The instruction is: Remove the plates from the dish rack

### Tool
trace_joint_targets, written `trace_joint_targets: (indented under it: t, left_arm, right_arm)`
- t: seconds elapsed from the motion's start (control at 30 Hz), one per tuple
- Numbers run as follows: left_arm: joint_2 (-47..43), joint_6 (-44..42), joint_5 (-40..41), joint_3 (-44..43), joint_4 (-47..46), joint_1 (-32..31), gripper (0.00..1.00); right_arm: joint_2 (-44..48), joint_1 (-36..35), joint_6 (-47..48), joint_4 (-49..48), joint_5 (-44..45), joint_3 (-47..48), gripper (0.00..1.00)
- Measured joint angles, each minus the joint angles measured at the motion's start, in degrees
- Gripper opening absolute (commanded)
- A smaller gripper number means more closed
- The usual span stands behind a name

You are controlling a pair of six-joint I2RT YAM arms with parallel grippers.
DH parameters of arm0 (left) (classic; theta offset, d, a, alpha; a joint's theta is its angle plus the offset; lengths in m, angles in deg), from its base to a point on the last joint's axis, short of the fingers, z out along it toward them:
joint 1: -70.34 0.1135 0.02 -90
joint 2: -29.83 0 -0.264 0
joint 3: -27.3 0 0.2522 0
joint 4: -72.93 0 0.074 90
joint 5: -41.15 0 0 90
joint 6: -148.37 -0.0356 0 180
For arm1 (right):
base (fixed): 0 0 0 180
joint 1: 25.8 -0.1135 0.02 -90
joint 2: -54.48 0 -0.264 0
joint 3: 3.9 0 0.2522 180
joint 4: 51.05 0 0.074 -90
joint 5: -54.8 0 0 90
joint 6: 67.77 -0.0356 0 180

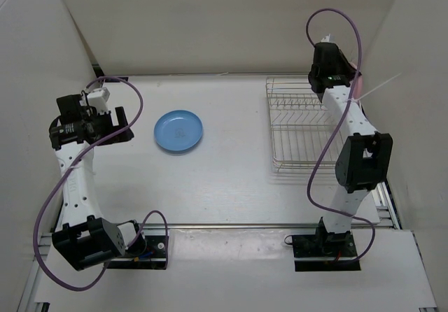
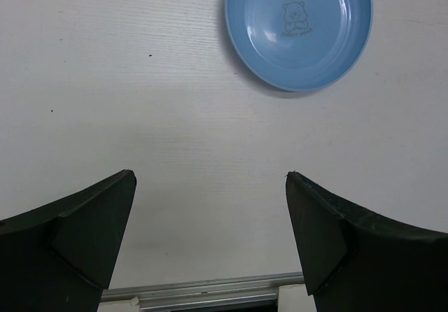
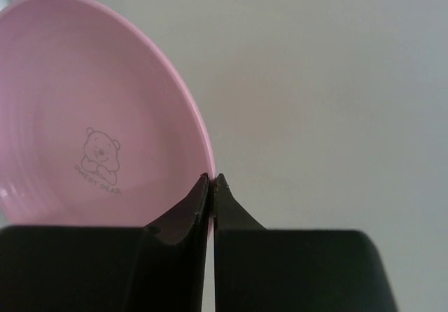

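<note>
Pink plastic is filling the left half of the right wrist view. The pink plate (image 3: 91, 116) is standing on edge with its printed face lying to the left of the right hand (image 3: 212, 179). That hand is pinching the rim, its two fingers pressed almost together with only the thin edge between them. The plate's flat plane is therefore running in line with the fingers, straight away from the hand, not across it.

From above, the hand is hanging over the far right corner of the rack (image 1: 301, 126), with just a sliver of pink showing beside it. Whether the plate is sitting in a slot or is lifted clear of the bars, I cannot tell. By my reading, the coming move is depending on lifting along that plane, since a sideways drag would likely be catching the rim on the rack's bars.

The left hand (image 2: 210, 179) is spread wide and holding nothing, hovering over bare tabletop (image 1: 224, 179). The blue plate (image 2: 297, 29) is lying flat ahead of it, off to the right in its wrist view and well apart from the rack. The right arm is by far the nearer to the pink plate.
</note>
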Motion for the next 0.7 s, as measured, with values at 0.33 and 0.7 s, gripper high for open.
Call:
trace_joint_targets:
  t: [0.33, 0.7]
  left_arm:
    - [2.3, 1.3, 0.5, -0.5, -1.7, -0.5, 1.00]
    - [14.2, -1.0, -7.2, -17.8, -3.4, -24.2, 1.00]
  right_arm:
    - [7.6, -0.4, -0.4, -1.4, -0.7, 3.0, 0.00]
    - [33.7, -8.6, -25.1, 22.6, -49.7, -8.5, 0.00]
